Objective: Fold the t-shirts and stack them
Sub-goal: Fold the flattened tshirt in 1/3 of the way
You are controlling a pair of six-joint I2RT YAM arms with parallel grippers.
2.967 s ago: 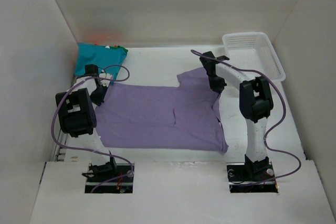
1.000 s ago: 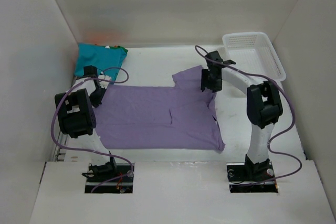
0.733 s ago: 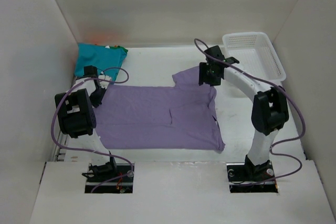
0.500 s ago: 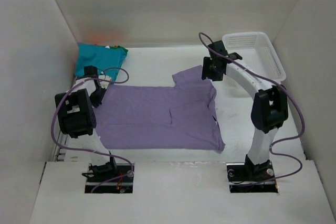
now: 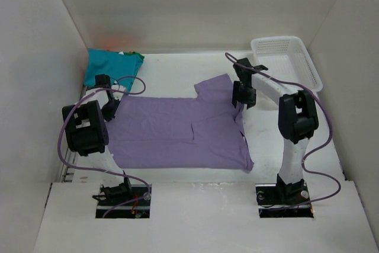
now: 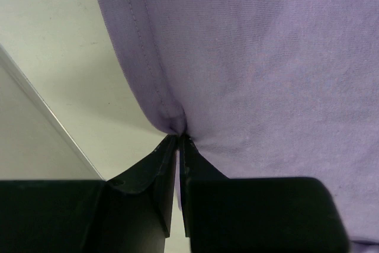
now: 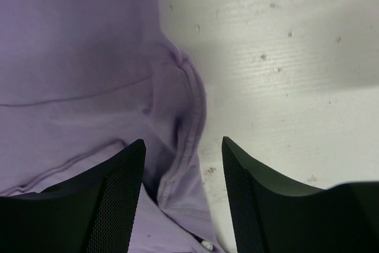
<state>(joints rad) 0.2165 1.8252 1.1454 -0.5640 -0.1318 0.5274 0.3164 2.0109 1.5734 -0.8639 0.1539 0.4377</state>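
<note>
Between the parted jaws of my right gripper [image 7: 183, 142] lies the lavender t-shirt [image 5: 172, 131], its seamed edge rumpled there. My left gripper [image 6: 179, 140] pinches the opposite hem. Flattening seems underway; next I lower, close right, then fold.

The lavender purple soft cloth short-sleeved t-shirt [image 5: 172, 131] lies spread flat in front of me, one sleeve pointing to the far side and a stepped fold line near its centre. My left gripper [image 6: 179, 138] pinches its left hem into a pucker. My right gripper [image 7: 183, 142] hangs wide apart over its seamed right edge. A folded teal cloth t-shirt [image 5: 106, 68] lies in the far left corner, with a dark green cloth t-shirt [image 5: 135, 57] peeking out beside it.
</note>
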